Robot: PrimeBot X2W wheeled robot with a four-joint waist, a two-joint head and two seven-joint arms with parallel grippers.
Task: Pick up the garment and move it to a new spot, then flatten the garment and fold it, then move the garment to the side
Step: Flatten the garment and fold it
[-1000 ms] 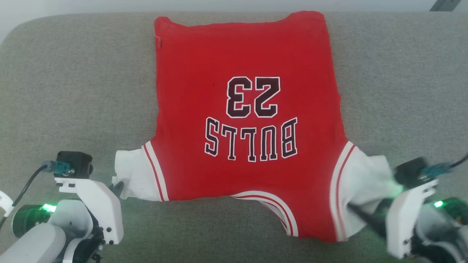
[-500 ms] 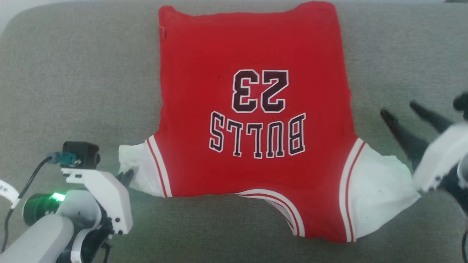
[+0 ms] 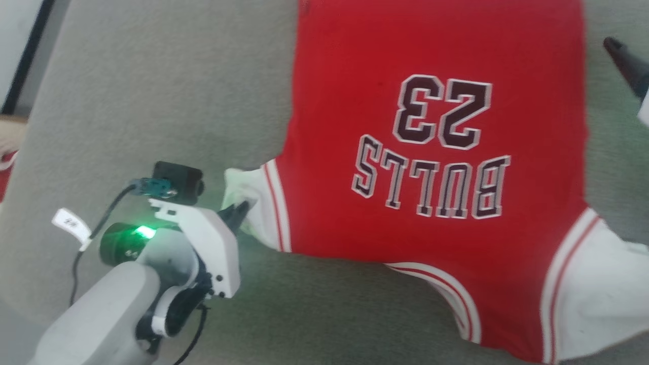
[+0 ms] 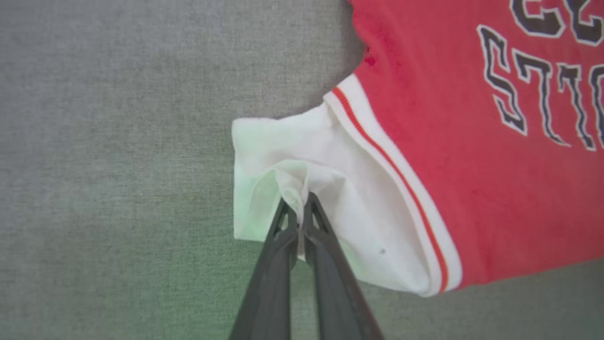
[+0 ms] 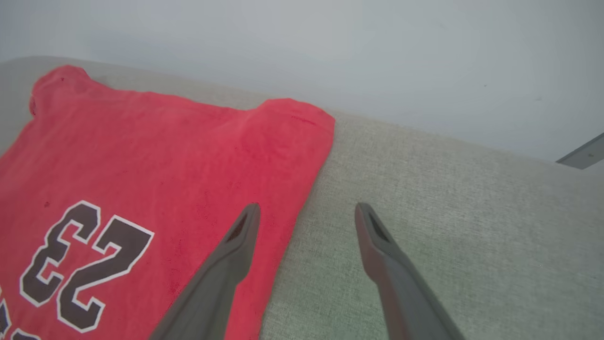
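Note:
The garment [image 3: 436, 197], a red jersey with white sleeves and upside-down "BULLS 23" lettering, lies spread on the grey cushion [image 3: 152, 101]. My left gripper [image 3: 242, 209] is shut on a bunched fold of its left white sleeve [image 4: 302, 189], fingers [image 4: 283, 245] pressed together in the left wrist view. The right white sleeve [image 3: 598, 299] lies free at the lower right. My right gripper [image 5: 306, 210] is open, hovering above the garment's [image 5: 141, 156] right edge near its far hem; one dark fingertip [image 3: 621, 56] shows at the head view's right edge.
The grey cushion [image 5: 448, 198] extends bare to the right of the garment, ending at a pale wall [image 5: 330, 47]. At the head view's far left the cushion edge rounds off beside a dark strip [image 3: 23, 56] and something red and tan [image 3: 7, 152].
My right gripper moved away from the right sleeve and up toward the garment's far right edge. The head camera swung left. My left gripper stays shut on the left sleeve.

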